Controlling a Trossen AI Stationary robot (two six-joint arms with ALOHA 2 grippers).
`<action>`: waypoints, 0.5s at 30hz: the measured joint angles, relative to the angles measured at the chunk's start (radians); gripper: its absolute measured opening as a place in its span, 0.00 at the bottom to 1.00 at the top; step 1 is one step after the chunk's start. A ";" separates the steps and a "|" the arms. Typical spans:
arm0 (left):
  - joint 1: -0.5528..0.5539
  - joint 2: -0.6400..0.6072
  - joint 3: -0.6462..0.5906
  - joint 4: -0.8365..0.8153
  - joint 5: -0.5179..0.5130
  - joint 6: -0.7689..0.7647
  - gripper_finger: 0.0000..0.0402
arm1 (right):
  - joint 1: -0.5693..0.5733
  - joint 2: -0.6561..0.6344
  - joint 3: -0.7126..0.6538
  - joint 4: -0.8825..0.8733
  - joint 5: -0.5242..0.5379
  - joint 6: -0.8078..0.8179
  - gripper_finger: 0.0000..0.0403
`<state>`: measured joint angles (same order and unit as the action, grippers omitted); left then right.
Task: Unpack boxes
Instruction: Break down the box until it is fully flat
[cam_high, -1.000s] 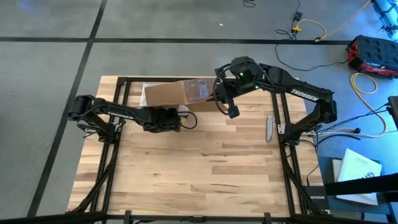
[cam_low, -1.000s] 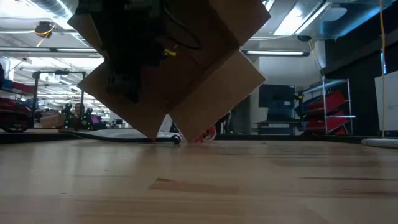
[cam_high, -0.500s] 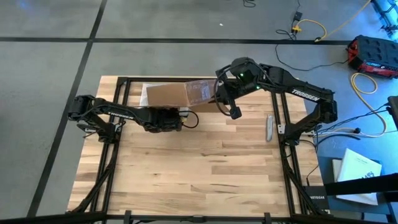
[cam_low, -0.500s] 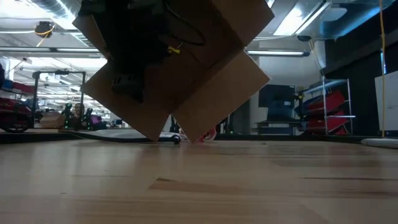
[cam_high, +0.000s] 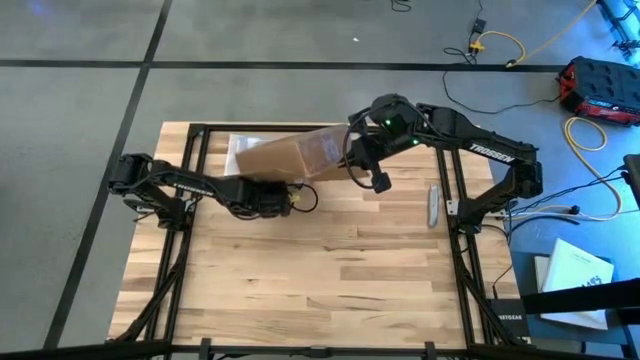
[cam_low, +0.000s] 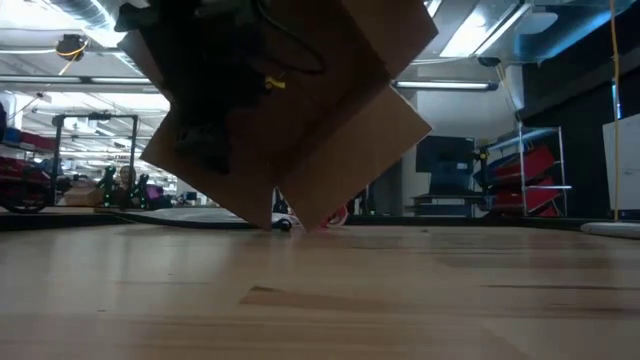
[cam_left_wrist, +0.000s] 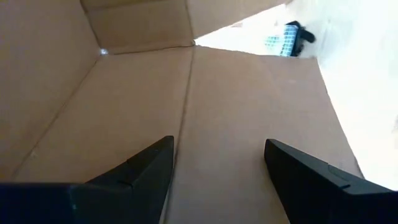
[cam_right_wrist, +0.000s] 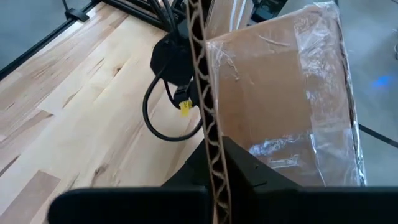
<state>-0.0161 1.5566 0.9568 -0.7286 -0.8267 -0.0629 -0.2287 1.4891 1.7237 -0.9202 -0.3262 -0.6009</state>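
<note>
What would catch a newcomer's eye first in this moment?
The brown cardboard box, tilted up off the table at its far edge. The right gripper is shut on the box's edge, holding it up. The left gripper stands open inside the box, facing bare cardboard.

- A grey floor (cam_high: 80, 150) is crossed by dark seam lines.
- Yellow cables (cam_high: 585, 135) and a red case (cam_high: 600, 88) are seen on the floor beyond the table's right edge.
- Long ceiling lights (cam_low: 480, 30) are lit overhead.
- Red shelving (cam_low: 535, 175) is set along the far wall.
- The table (cam_high: 330, 280) is made of light wood planks.
</note>
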 joint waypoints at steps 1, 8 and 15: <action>-0.006 0.000 -0.001 0.001 0.002 0.000 0.60 | 0.000 0.000 0.000 -0.008 0.000 -0.011 0.00; -0.027 0.001 -0.002 0.008 0.012 -0.019 0.60 | 0.000 -0.001 0.000 -0.061 0.020 -0.088 0.00; -0.032 0.000 -0.066 0.025 0.030 -0.028 0.60 | -0.001 0.002 -0.005 -0.088 0.058 -0.086 0.00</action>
<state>-0.0476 1.5566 0.8908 -0.7035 -0.7968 -0.0912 -0.2295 1.4914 1.7191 -1.0078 -0.2678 -0.6872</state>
